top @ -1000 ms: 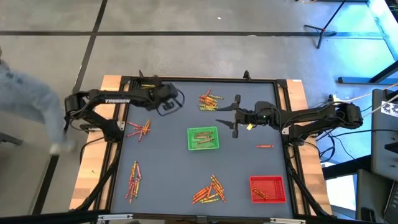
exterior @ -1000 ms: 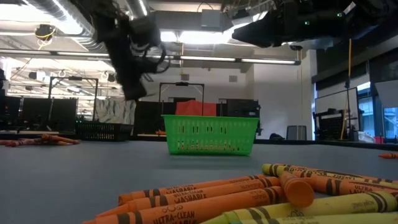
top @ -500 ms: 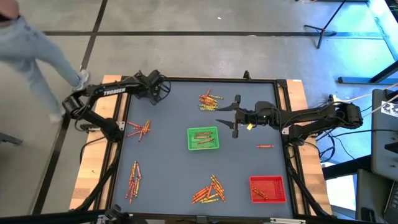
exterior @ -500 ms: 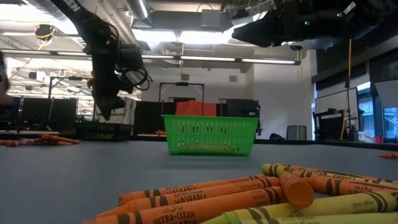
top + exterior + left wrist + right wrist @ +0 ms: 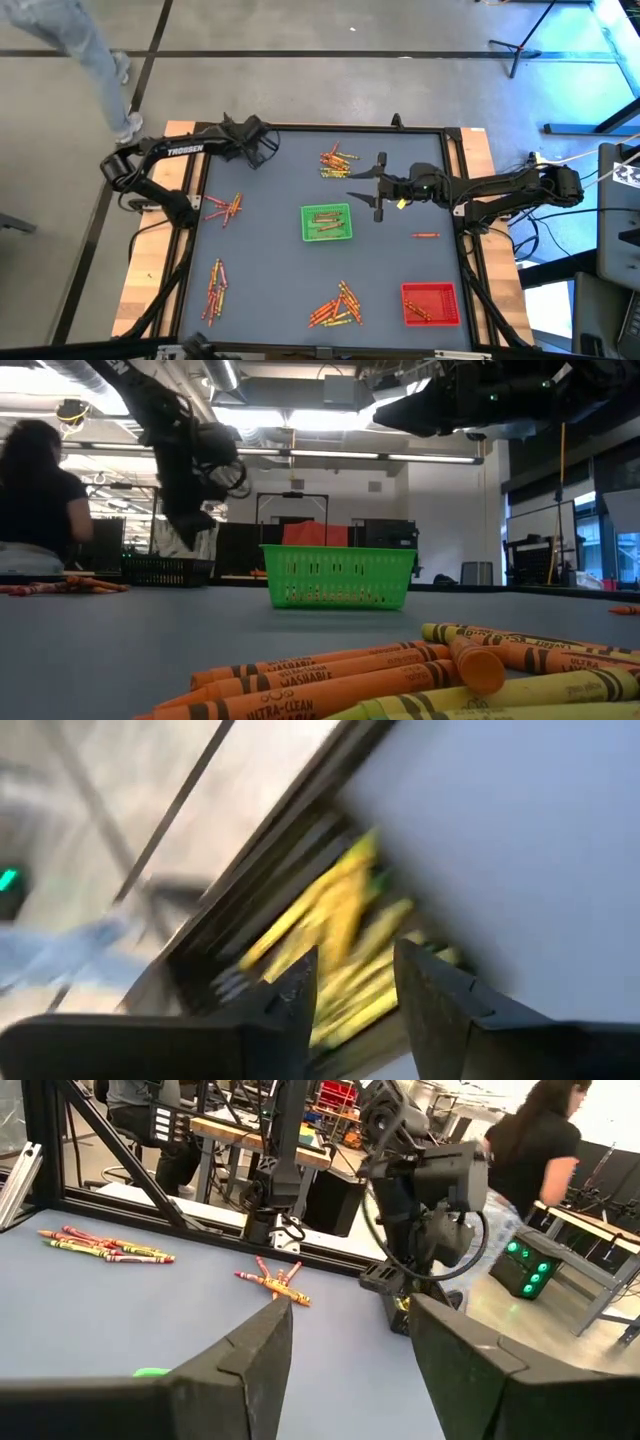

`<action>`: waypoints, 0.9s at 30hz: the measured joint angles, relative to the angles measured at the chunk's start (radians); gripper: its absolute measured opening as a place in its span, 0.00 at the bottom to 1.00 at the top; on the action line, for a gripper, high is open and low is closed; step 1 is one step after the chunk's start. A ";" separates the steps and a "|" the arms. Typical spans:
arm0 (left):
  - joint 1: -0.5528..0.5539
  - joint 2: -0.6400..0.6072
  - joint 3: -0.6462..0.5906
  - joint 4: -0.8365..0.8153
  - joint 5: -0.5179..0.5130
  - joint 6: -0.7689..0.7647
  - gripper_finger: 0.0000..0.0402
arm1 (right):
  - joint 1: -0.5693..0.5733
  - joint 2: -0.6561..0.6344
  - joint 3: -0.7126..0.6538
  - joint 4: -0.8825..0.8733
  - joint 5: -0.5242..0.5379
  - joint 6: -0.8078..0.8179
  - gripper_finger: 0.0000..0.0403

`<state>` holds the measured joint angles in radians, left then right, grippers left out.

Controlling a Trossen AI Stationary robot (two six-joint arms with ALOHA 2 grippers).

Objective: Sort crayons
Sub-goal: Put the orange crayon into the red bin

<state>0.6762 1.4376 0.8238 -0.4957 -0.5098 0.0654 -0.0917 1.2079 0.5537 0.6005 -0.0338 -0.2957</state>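
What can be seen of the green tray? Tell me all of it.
The green tray is a small square basket that looks like plastic, with slotted, lattice-like walls seen in the low view. It sits flat and upright near the middle of the dark table. From above, a few crayons lie inside it on its floor. Nothing grips or touches it: the right gripper hovers just beside its upper right corner, apart from it. A red tray stands far off near the table's corner.

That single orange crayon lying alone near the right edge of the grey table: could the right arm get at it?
Probably yes. The single orange crayon lies on bare table just beside the right gripper, whose fingers are open and empty, and nothing stands between them.
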 joint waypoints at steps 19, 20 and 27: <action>-0.565 0.002 -0.194 0.945 0.471 0.126 0.29 | 0.000 -0.008 0.252 -0.842 0.219 0.142 0.49; -0.577 0.002 -0.218 0.990 0.471 0.121 0.29 | 0.000 -0.008 0.275 -0.907 0.219 0.163 0.49; -0.610 0.003 -0.307 1.161 0.471 0.104 0.29 | 0.000 -0.008 0.399 -1.372 0.192 0.369 0.49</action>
<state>0.0658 1.4403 0.5172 0.6649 -0.0387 0.1697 -0.0917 1.1995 0.9525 -0.7714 0.1586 0.0732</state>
